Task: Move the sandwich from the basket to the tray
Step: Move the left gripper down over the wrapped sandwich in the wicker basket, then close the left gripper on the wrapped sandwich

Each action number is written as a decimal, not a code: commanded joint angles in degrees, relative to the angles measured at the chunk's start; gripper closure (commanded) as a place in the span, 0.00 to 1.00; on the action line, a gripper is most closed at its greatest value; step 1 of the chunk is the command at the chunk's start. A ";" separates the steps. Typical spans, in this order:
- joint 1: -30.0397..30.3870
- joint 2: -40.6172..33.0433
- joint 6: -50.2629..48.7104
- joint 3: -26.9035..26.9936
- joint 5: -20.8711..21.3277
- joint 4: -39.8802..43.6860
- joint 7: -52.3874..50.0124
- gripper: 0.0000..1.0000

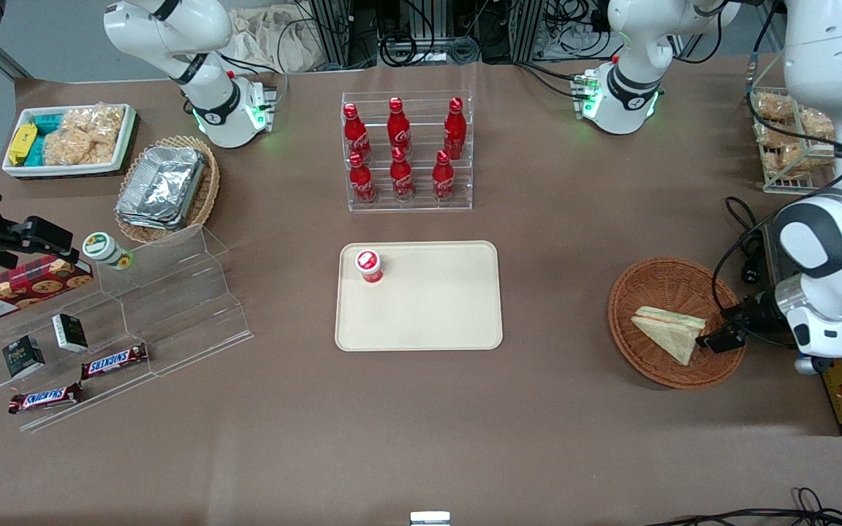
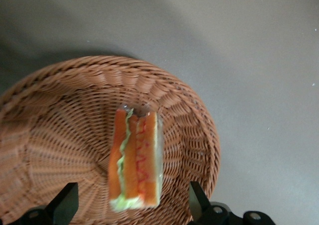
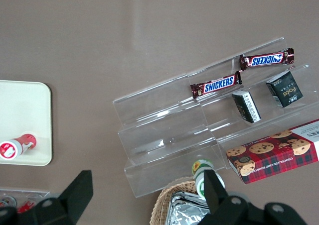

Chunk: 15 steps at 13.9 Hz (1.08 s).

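Left wrist view: my claw (image 2: 129,205) spread wide, fingers (image 2: 65,202) either side of sandwich (image 2: 135,158), not touching. Sandwich in basket (image 2: 60,135), cut edge facing camera, long axis running away from claw. Tray (image 1: 450,321) well apart on desk (image 1: 421,424).

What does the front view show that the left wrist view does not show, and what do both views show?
The front view, but not the left wrist view, shows the beige tray with a red-capped cup on it.

Only the left wrist view shows the sandwich's red and green filling edge-on, between the open gripper fingers.

Both show the sandwich lying in the reddish-brown wicker basket.
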 commanded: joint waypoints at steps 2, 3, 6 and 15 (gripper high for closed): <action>-3.29 3.60 5.04 -0.10 -2.08 1.03 -4.14 0.00; -3.82 3.96 5.40 -0.02 -2.08 0.94 -4.50 0.00; -4.00 3.87 4.96 -0.01 -1.29 0.68 -3.71 0.09; -4.62 -1.65 -2.56 0.16 14.67 1.81 -4.32 0.74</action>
